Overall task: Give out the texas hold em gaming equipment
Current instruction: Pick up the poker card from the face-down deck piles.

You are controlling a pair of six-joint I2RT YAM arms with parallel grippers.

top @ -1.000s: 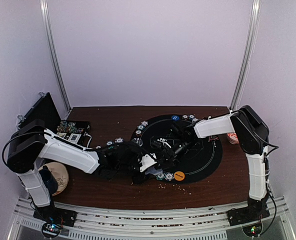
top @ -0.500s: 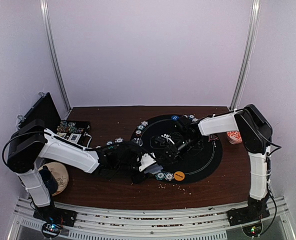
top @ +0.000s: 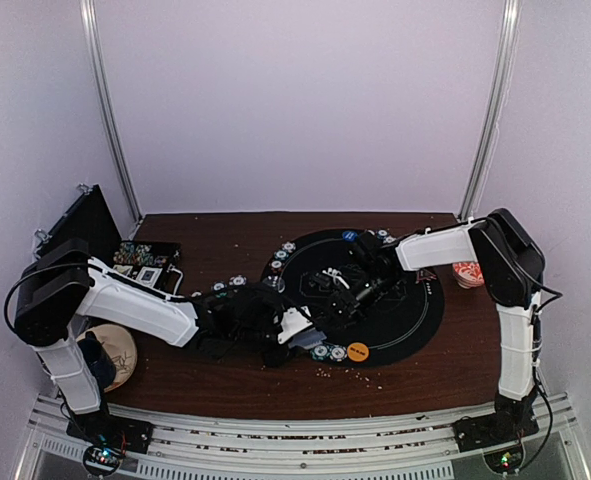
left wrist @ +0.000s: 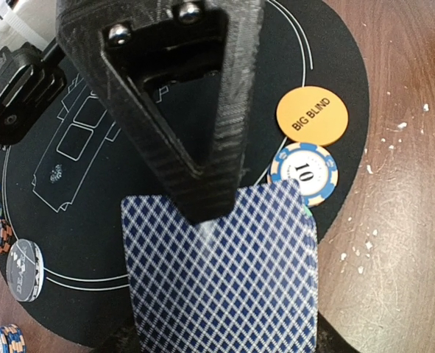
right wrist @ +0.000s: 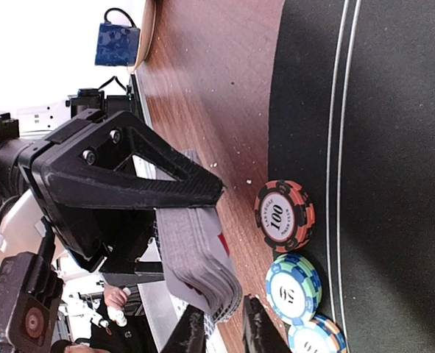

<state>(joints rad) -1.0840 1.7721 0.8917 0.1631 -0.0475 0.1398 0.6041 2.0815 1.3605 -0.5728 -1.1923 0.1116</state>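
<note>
Blue-backed card deck (left wrist: 265,294) in left gripper's (left wrist: 211,250) pinch; right gripper's (right wrist: 218,331) state unclear; chips (top: 138,257) in left-rear case (top: 167,250).

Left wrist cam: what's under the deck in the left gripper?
Black mat and one edge of the 10 chip run beneath the deck; anything else below is hidden.

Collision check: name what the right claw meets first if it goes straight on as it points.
Probably the card deck held by the left claw; its fanned edge lies just ahead of the right claw, though depth is unclear.
</note>
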